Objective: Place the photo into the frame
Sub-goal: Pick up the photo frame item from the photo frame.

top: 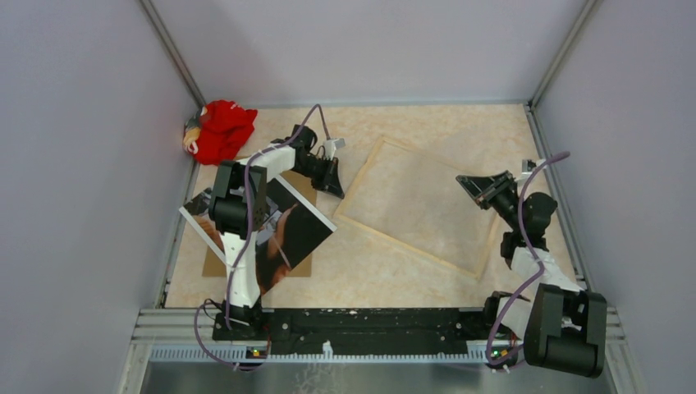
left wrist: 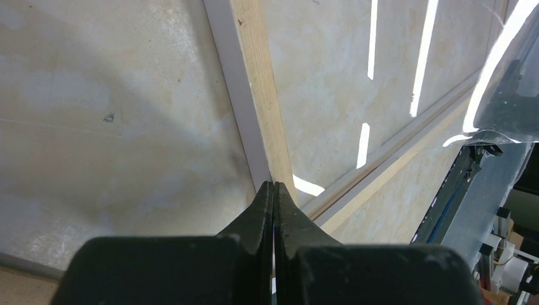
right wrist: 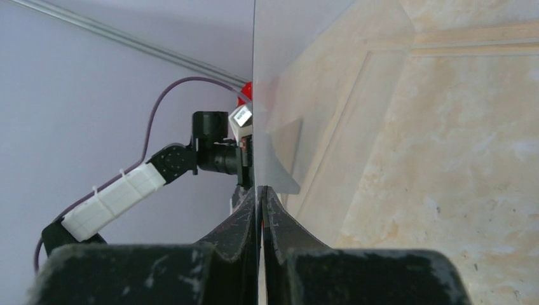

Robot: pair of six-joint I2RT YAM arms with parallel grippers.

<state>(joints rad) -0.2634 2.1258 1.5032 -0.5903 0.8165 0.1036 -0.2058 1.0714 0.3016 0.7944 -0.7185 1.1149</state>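
**Pane handling; photo not yet loaded**

Your right gripper (right wrist: 260, 190) is clamped on a clear sheet (right wrist: 299, 76), edge-on over the frame (top: 409, 246). Your left gripper (left wrist: 274, 185) is pressed together at the frame's corner; whether it pinches the sheet is unclear. The photo (top: 299, 226) lies face up on the brown backing board (top: 215, 264), beside the frame. Next, probably: settle the sheet, then fetch the photo by an edge.

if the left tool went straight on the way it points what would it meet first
The frame: its light wood rail lies right at the left tool's shut tips, possibly touching; depth is unclear.
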